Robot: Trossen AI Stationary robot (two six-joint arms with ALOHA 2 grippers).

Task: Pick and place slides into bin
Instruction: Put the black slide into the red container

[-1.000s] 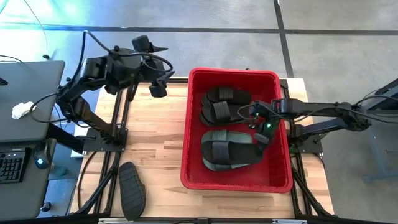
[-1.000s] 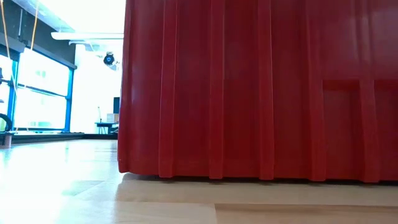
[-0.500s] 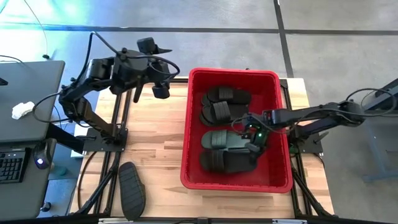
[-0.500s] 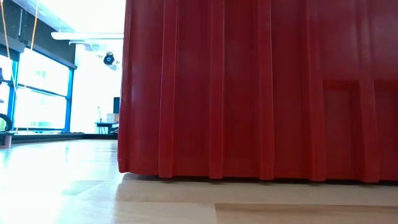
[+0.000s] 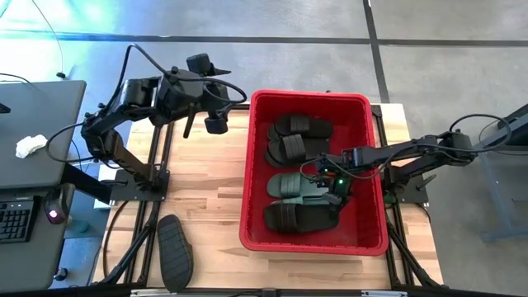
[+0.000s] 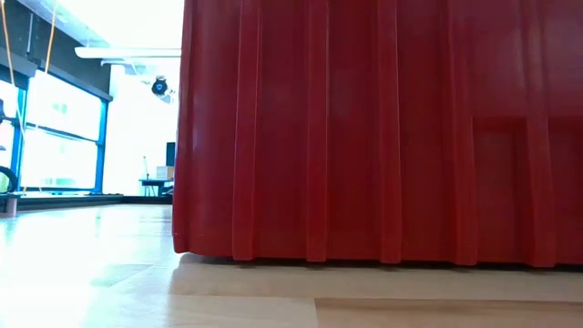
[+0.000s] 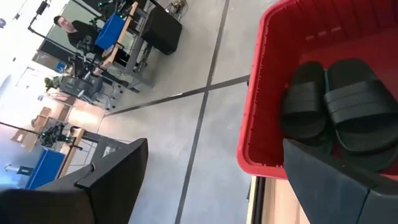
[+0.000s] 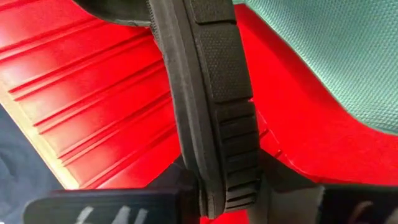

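- While I watch the overhead feed, the red bin [image 5: 363, 107] sits right of centre on the wooden worktop [image 5: 202, 186], a rectangular tub with a rolled rim; in the low view its ribbed red wall [image 6: 383, 128] fills most of the frame.
- Inside the bin I count five slides: two black ones [image 5: 293, 139] side by side in the upper half, two dark green ones [image 5: 290, 186] at mid height, and a darker one [image 5: 299, 217] partly covering the lower of these, near the lower wall. Each has a wide strap across it.
- My right pincer [image 5: 337, 183] is down inside the bin at the right end of the dark green slides. Its wrist view shows a slide edge-on [image 8: 211, 106], with a textured, ribbed rubber rim, clamped between the two fingers against the red bin floor.
- One more dark slide [image 5: 175, 252] lies on the worktop at the lower left, well apart from the bin.
- My left pincer [image 5: 206, 111] hangs above the worktop's upper left, just left of the bin, fingers [image 7: 336, 180] spread with nothing between them; its camera sees the two black slides [image 7: 339, 106].
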